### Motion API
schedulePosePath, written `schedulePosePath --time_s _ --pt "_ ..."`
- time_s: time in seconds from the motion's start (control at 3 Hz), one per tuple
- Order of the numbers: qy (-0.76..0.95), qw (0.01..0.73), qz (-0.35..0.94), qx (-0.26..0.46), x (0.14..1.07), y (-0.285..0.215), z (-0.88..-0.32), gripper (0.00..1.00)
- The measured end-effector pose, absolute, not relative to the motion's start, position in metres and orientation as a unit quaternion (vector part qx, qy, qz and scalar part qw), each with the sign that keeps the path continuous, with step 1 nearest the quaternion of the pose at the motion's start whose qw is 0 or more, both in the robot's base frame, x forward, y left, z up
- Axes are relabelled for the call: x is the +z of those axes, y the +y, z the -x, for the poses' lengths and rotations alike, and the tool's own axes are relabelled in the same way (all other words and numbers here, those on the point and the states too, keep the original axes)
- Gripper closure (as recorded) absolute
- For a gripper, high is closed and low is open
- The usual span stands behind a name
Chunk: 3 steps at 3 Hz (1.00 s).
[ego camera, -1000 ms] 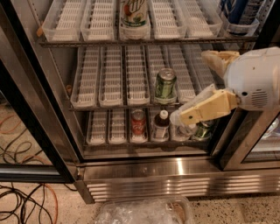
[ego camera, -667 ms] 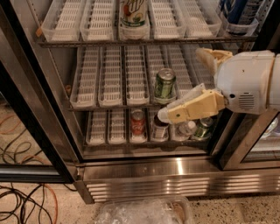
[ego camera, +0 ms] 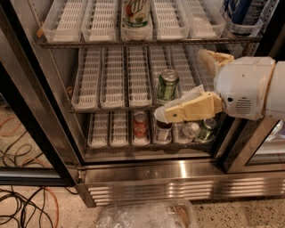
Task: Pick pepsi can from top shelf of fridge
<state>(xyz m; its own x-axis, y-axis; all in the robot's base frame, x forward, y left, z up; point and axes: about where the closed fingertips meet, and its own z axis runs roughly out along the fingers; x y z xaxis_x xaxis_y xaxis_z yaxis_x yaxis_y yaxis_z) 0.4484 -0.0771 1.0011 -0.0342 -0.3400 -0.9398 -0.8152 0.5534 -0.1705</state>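
Sliding leftward with the claw [ego camera: 180, 84] spread wide and empty before the green can [ego camera: 168, 85], leaving the upright pepsi can [ego camera: 244, 12] higher and farther right, at the top shelf's [ego camera: 133, 43] right end.

White arm at right, hand [ego camera: 183, 109] mid-frame, pointing left, tilted slightly down

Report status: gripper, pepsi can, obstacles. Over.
Gripper at middle rack level. Pepsi can apparently far right on top shelf, untouched. Green can left of gripper.
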Motion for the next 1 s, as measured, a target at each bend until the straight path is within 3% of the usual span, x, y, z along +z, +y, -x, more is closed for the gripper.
schedulePosePath --time_s 0.67,1.0 --pt "0.674 0.633 0.32 0.205 0.981 -0.065 -0.457 0.0" --pt "0.682 0.665 0.232 0.196 0.959 -0.097 -0.467 0.0"
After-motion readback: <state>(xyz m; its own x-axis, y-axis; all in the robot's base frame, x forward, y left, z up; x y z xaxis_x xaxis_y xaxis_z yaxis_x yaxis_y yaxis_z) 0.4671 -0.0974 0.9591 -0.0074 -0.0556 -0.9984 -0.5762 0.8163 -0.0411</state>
